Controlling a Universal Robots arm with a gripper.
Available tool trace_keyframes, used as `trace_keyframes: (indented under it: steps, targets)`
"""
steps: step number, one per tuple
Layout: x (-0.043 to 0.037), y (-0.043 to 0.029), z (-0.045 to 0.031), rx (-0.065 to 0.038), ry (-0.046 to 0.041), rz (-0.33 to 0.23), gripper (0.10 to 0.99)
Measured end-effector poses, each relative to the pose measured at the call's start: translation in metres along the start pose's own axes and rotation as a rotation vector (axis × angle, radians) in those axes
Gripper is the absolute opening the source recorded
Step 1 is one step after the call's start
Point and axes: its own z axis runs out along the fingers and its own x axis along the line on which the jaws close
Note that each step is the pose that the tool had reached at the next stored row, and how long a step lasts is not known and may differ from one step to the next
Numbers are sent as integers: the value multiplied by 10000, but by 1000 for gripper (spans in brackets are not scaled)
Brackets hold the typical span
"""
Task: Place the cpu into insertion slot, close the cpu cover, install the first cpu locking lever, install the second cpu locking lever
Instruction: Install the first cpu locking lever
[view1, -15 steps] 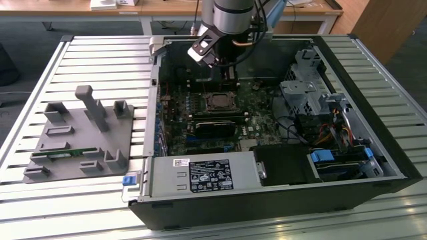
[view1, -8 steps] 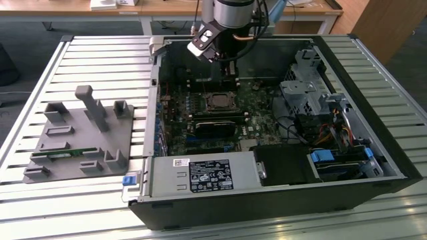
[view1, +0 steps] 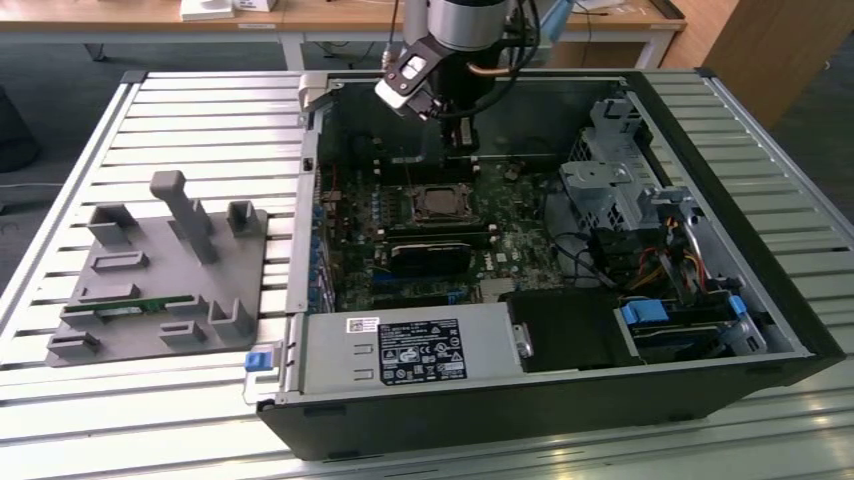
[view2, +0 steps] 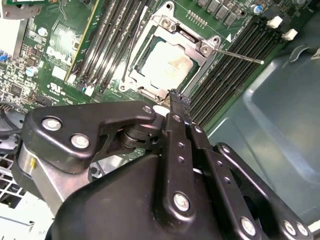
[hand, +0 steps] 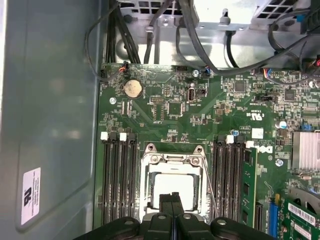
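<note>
The cpu (view2: 167, 62) (hand: 172, 186) lies in the insertion slot (view1: 438, 203) on the green board, its pale metal face showing. The silver cpu cover (view2: 150, 30) (hand: 172, 159) lies flat around it, framing the chip in its window. One thin locking lever (view2: 240, 55) (hand: 209, 187) juts out away from the socket's side. My gripper (view1: 458, 140) (view2: 177, 97) (hand: 172, 196) hovers just above the socket's edge, shut, with nothing between its black fingers.
Black memory slots (hand: 117, 180) run along both sides of the socket. The open case holds a power supply (view1: 407, 350), a drive cage (view1: 607, 190) and loose cables (hand: 150, 30). A grey fixture plate (view1: 160, 280) lies at the exterior view's left.
</note>
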Motion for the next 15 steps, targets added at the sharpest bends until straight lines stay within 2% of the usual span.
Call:
trace_keyframes:
  steps: [7, 15]
  targets:
    - [0, 0, 0, 21, 19, -1027, 106]
    - [0, 0, 0, 31, 28, -1489, 106]
